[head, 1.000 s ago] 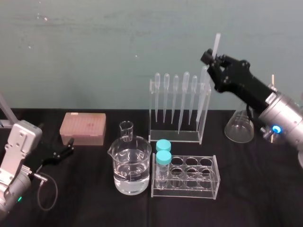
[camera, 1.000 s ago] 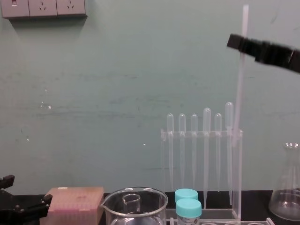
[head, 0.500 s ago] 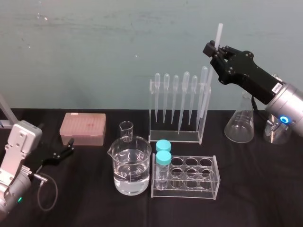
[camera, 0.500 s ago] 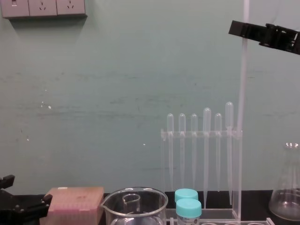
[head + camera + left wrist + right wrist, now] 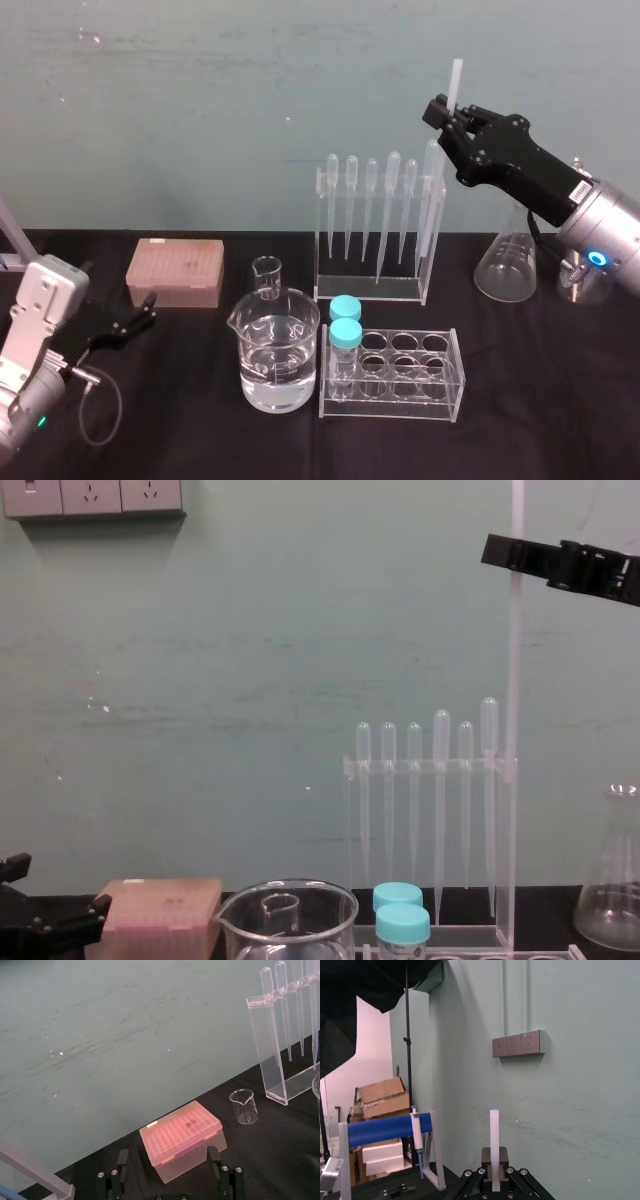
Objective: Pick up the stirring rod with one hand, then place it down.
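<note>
the stirring rod [image 5: 456, 85] is pinched between the flat black fingers of the right gripper [image 5: 447, 115], which is held high above the right end of the clear pipette rack [image 5: 370, 291]. in the chest view the rod [image 5: 515, 730] is seen hanging almost upright. it is clamped by the gripper [image 5: 505, 555] along its upper part, and its top runs out past the upper edge of that view. its lower end is found near the level of the rack's top bar, just at the rack's right end; it is held clear of the black table [image 5: 200, 420]. in the right wrist view a short length of the rod [image 5: 494, 1140] is seen standing up out of the pressed-together fingers.

the left gripper [image 5: 148, 308] is parked low at the left of the table, near the pink tip box [image 5: 175, 270], with its fingers spread apart.

six bulb-topped pipettes [image 5: 371, 190] are hung in the pipette rack. in front of it a beaker of water [image 5: 278, 355] is set, with a small empty beaker [image 5: 266, 277] just behind it. a clear test tube rack [image 5: 455, 385] is placed beside the beaker, and two teal-capped tubes [image 5: 346, 335] are held at its left end. a conical flask [image 5: 507, 265] is stood to the right of the pipette rack, below the right arm.
</note>
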